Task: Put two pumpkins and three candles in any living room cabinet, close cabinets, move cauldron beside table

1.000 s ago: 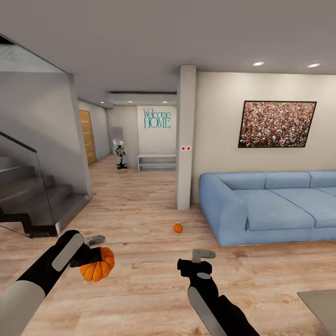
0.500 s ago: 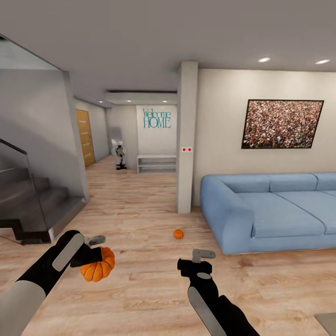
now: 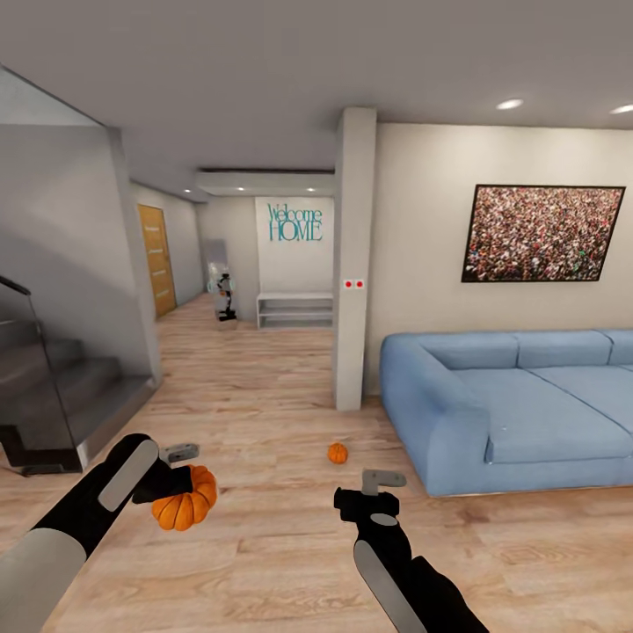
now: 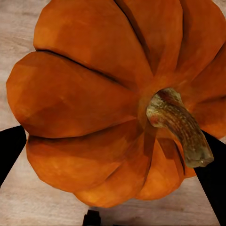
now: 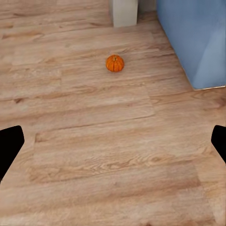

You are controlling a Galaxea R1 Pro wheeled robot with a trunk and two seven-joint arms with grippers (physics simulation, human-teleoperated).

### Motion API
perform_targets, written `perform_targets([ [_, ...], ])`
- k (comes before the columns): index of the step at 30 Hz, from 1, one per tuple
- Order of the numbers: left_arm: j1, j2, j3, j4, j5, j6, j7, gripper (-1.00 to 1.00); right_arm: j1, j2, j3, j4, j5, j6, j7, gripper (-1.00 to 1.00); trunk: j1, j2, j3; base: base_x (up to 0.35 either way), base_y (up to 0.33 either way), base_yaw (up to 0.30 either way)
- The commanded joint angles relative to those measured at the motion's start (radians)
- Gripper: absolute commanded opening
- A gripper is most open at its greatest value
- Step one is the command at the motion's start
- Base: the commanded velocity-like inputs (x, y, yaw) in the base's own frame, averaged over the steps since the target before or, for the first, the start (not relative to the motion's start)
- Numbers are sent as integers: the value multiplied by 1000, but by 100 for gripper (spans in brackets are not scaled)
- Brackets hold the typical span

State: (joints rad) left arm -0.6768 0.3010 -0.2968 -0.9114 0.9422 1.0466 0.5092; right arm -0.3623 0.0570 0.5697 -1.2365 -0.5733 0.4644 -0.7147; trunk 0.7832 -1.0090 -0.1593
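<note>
My left gripper (image 3: 180, 483) is shut on a ribbed orange pumpkin (image 3: 185, 504), held above the wood floor at the lower left. Close up in the left wrist view, that pumpkin (image 4: 103, 94) shows its ribs and brown stem between the dark fingers. A second small pumpkin (image 3: 338, 453) lies on the floor near the pillar and the sofa's corner; the right wrist view has this pumpkin (image 5: 115, 63) ahead on the planks. My right gripper (image 3: 380, 492) hangs open and empty at the lower middle, short of that pumpkin.
A blue sofa (image 3: 510, 404) fills the right side. A white pillar (image 3: 353, 264) stands behind the floor pumpkin. Stairs with a glass rail (image 3: 53, 387) rise at the left. A hallway runs back to a white shelf (image 3: 295, 309).
The whole view has shifted: the camera moved forward, so the sofa, pillar and floor pumpkin appear nearer. Both arms keep their pose, the left still holding its pumpkin.
</note>
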Motion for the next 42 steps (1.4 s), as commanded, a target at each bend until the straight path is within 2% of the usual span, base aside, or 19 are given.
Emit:
perform_targets([
  [1,-1,1,-4,-1,10,1,11,-100,-1,0,2,-1,-6,3,-8,100,1,-1,-1,329,0,0],
  [12,-1,1,-4,-1,10,1,11,-100,-1,0,4,-3,-7,3,-8,100,1,-1,-1,329,12,0],
  [42,-1,1,-4,-1,10,1,11,-100,-1,0,3,0,-7,3,-8,100,1,-1,-1,329,101,0],
])
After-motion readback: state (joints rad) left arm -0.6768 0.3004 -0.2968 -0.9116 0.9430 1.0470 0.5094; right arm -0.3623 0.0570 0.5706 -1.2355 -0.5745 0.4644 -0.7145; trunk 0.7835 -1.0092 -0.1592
